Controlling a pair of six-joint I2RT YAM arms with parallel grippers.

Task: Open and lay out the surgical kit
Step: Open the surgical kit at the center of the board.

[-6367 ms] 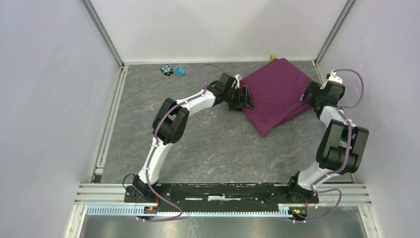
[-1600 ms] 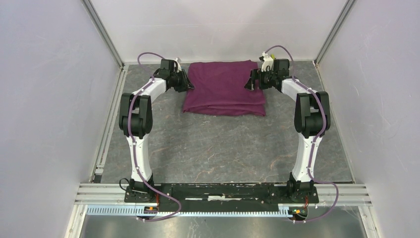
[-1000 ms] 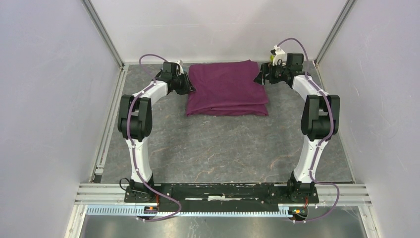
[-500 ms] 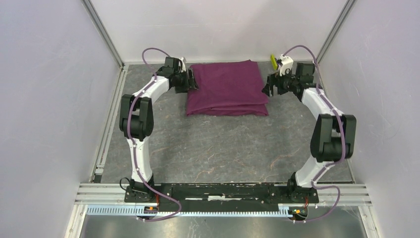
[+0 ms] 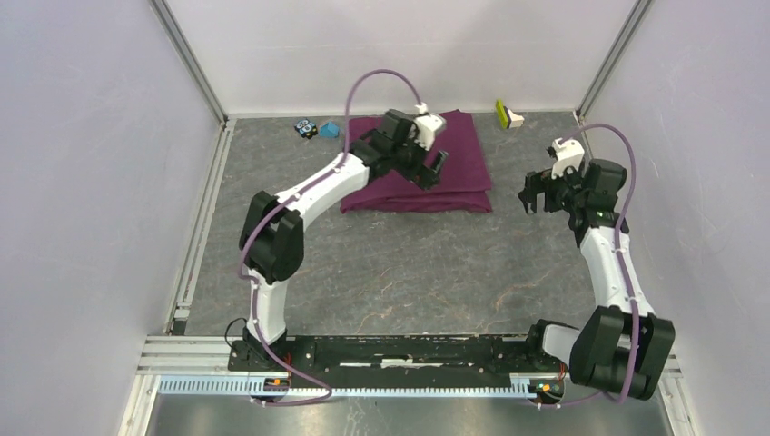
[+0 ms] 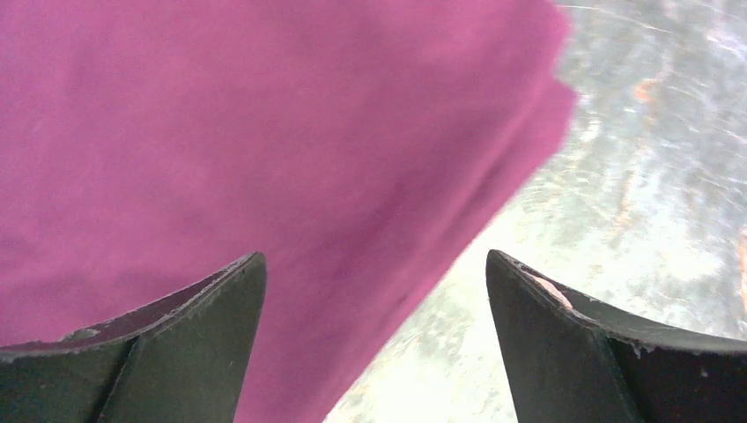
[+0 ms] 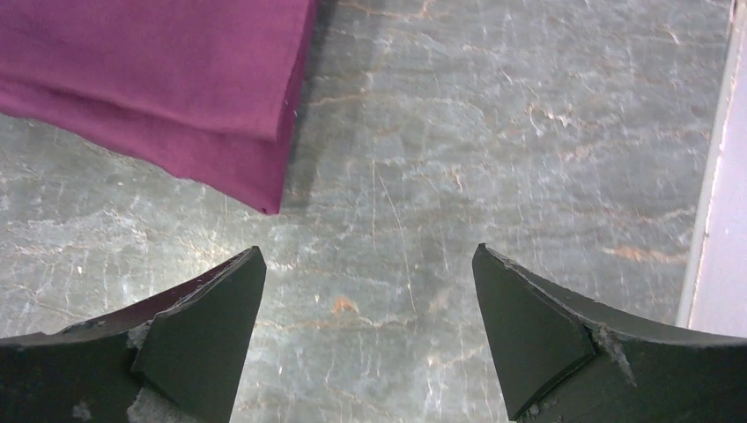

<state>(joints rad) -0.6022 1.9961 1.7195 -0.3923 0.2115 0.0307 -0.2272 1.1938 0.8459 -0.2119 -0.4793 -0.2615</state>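
Note:
The purple cloth wrap [image 5: 454, 168] lies folded shut at the back middle of the table. The tray, forceps, tweezers, packet and gauze are hidden. My left gripper [image 5: 434, 173] hangs open over the wrap's right part. In the left wrist view the wrap [image 6: 220, 132] fills the left side, its edge running between my open fingers [image 6: 374, 352]. My right gripper [image 5: 536, 193] is open and empty over bare table to the right of the wrap. In the right wrist view the wrap's near corner [image 7: 176, 88] lies ahead of my open gripper [image 7: 370, 344], to its left.
A small black-and-blue object [image 5: 306, 128] and a small blue block [image 5: 329, 130] sit at the back left. A small yellow and white item [image 5: 505, 114] lies at the back right. White walls with metal rails close the table in on three sides.
The left gripper has swung from the wrap's left edge over to its right part. The right gripper has pulled back to the right and nearer, away from the wrap. The wrap has not moved.

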